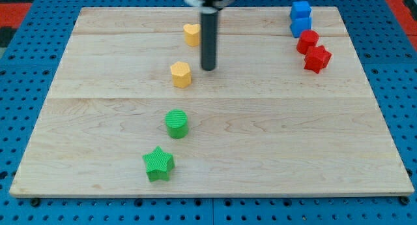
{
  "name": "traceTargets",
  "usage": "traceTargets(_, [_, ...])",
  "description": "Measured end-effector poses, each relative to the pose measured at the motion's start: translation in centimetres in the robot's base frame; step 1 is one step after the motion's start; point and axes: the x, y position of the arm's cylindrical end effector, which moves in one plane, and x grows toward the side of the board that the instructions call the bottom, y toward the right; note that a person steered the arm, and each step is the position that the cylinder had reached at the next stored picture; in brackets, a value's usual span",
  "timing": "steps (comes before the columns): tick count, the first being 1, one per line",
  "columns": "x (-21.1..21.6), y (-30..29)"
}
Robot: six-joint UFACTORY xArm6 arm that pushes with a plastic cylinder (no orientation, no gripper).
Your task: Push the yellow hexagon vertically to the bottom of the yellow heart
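1. Nearest you, at the view's bottom, sits the green star, close to the front edge of the wooden board.
2. Just above it and a touch to the view's right, there's the green cylinder, standing apart from the star.
3. Moving up the board, here's your yellow hexagon, left of centre and above the green cylinder.
4. Right beside it, on the view's right, my tip is down on the wood, close to the hexagon with a narrow gap showing, roughly level with its upper half. There's no gripper to open or close here: it's a bare dark rod, holding nothing.
5. Further up, the yellow heart sits just left of the rod's shaft, above the hexagon and slightly to the view's right of it.
6. Far over at the view's top right, two red blocks huddle together, shapes hard to call.
7. Farthest back, two blue blocks touch each other, just above the reds.
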Motion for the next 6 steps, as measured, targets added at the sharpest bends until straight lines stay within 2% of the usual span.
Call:
traceTargets(1, [-2.7,-1.9])
traceTargets(2, [-1.8,-6.0])
traceTargets(3, [-0.7,-12.7])
traceTargets(4, [3.2,-8.9])
traceTargets(6, [4.2,-2.5])
